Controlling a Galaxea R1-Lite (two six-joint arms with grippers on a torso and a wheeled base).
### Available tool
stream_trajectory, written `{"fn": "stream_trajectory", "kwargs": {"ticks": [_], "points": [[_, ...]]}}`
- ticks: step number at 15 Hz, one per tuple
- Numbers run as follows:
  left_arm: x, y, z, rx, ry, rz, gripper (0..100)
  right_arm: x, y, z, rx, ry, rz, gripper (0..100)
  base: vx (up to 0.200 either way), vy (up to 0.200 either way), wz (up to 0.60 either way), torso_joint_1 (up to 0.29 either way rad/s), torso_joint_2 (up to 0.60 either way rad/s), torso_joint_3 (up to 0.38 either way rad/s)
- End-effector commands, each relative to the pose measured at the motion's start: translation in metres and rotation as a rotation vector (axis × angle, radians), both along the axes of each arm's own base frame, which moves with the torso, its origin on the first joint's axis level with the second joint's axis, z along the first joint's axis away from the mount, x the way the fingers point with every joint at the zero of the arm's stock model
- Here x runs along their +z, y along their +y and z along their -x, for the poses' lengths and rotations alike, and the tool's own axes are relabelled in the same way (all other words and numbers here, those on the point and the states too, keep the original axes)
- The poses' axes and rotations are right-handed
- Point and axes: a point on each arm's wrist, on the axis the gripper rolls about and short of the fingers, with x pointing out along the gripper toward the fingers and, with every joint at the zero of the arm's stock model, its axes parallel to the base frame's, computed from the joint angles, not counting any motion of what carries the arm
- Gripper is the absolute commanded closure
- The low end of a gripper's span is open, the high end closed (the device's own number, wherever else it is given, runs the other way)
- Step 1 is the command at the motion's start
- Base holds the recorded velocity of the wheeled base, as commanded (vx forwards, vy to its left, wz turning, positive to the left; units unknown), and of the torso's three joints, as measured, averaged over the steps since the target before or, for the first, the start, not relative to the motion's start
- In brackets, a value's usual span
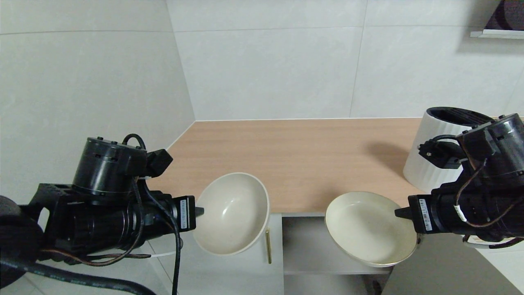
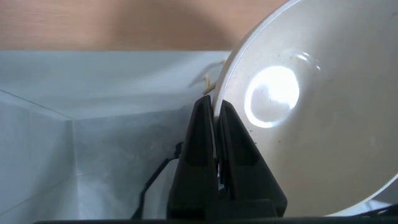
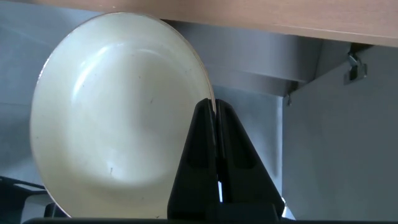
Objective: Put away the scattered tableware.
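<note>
Left gripper [image 1: 199, 211]: clamped on the bowl [image 1: 233, 213] rim, and the bowl's tipped on edge, in the air at the counter's [image 1: 303, 159] front edge.
Right gripper [image 1: 399, 213]: pinching the plate [image 1: 366, 227] rim, plate tilted, just off that edge.
Counter: white ribbed pot [image 1: 430, 164] at right.

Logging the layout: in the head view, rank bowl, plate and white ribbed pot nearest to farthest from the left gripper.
1. Bowl: in the left gripper, at its rim.
2. Plate: right of centre, in the right gripper.
3. White ribbed pot: far right, on the counter.
</note>
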Motion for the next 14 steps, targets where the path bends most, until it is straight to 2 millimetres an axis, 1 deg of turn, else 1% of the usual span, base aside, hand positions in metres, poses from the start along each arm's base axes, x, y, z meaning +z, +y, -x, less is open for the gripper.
{"fn": "stream_trajectory", "kwargs": {"ticks": [1, 5, 14], "points": [[-0.0015, -0.0001, 0.0001, -0.001, 0.005, -0.004, 100, -0.0031, 0.0009, -0.0015, 0.000, 0.011, 0.007, 100, 0.000, 0.000, 0.00, -0.124, 0.32, 0.178], [-0.0023, -0.0005, 0.0002, -0.004, 0.007, -0.005, 100, -0.0038, 0.0010, -0.0016, 0.000, 0.014, 0.009, 100, 0.000, 0.000, 0.00, -0.190, 0.45, 0.248], [-0.0042, -0.0011, -0.0009, -0.005, 0.014, -0.010, 100, -0.0064, 0.0017, -0.0021, 0.003, 0.023, 0.015, 100, 0.000, 0.000, 0.00, -0.190, 0.47, 0.287]]}}
